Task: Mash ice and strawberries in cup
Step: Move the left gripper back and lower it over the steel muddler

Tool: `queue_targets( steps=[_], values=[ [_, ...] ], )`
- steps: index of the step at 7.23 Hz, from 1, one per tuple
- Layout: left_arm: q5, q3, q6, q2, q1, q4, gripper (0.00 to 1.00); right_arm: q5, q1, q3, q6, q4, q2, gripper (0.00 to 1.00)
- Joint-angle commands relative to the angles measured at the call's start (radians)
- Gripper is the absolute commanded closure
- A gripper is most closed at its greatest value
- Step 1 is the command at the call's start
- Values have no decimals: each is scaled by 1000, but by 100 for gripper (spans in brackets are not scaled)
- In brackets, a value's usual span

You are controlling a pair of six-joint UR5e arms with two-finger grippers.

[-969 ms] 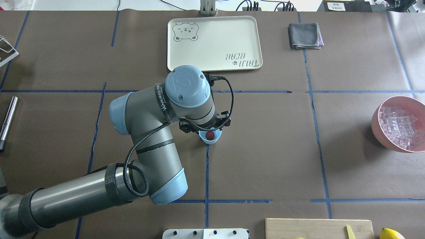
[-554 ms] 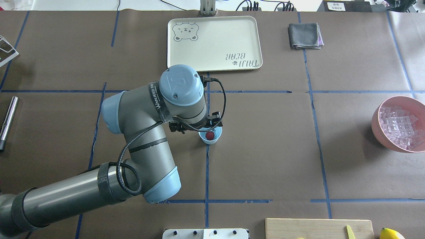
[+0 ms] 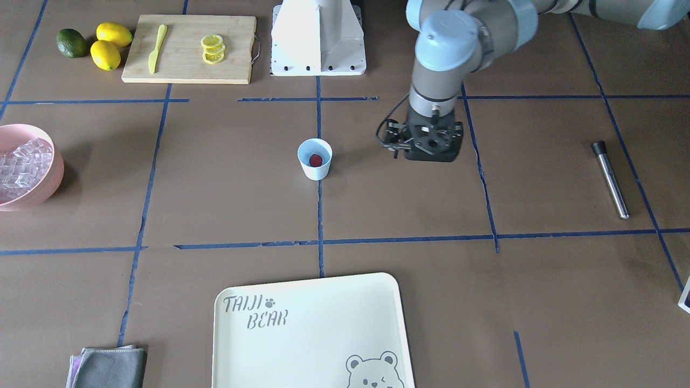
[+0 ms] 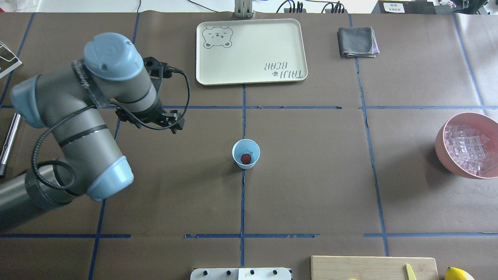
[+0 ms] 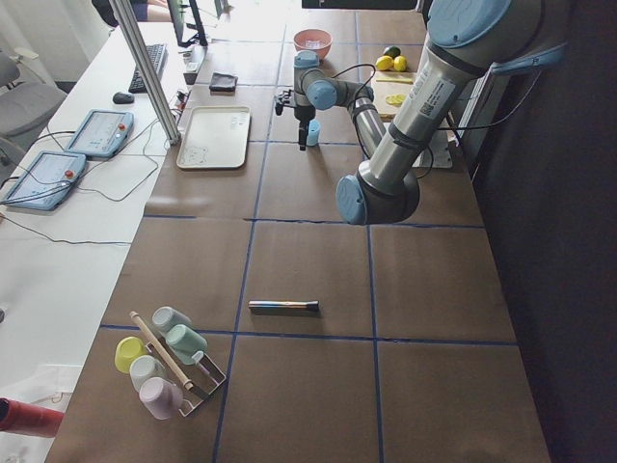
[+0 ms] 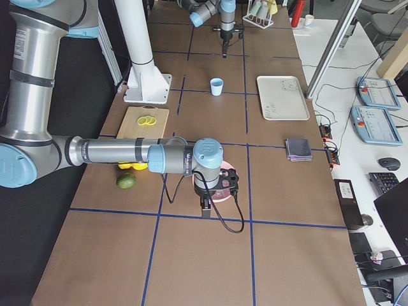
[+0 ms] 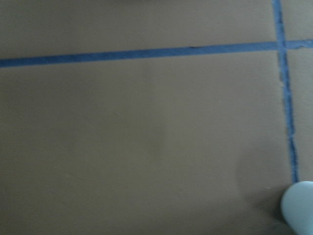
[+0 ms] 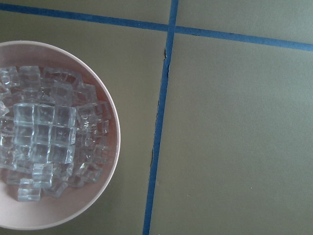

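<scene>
The white cup (image 4: 246,154) with its light-blue inside stands upright at the table's middle, also in the front view (image 3: 315,159). One dark-red strawberry (image 4: 245,158) lies inside it. The ice (image 8: 44,147) fills a pink bowl (image 4: 441,144) at the table's right edge. My left gripper (image 4: 149,116) hangs well to the left of the cup, pointing down, open and empty. A pale edge of the cup (image 7: 299,208) shows in the left wrist view. My right gripper (image 6: 205,203) hovers beside the bowl; I cannot tell whether it is open or shut.
A cream tray (image 4: 252,50) lies behind the cup and a grey cloth (image 4: 357,42) at the back right. A metal rod (image 4: 9,142) with a black tip lies at the far left. A cutting board (image 3: 188,48) with lemon slices, whole lemons and a lime sits by the robot's base.
My left arm has swung away from above the cup, moving left across the table. The cup and the strawberry in it have stayed put.
</scene>
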Motion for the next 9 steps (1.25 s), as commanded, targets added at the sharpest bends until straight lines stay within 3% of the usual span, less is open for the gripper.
queue_targets(
  steps=[1,4,6,7,9],
  values=[
    [-86,-12,273,142,-183,-3,0,0,0,-2,0,0,2,1],
    [-273,23,681,394,-468,-97,0,0,0,-2,0,0,5,0],
    [-277,86,868,481,-591,-124,0,0,0,-2,0,0,5,1],
    [-296,103,871,525,-604,-177,0,0,0,0,0,0,5,0],
    [-300,199,740,559,-601,-403,0,0,0,0,0,0,5,0]
  ],
)
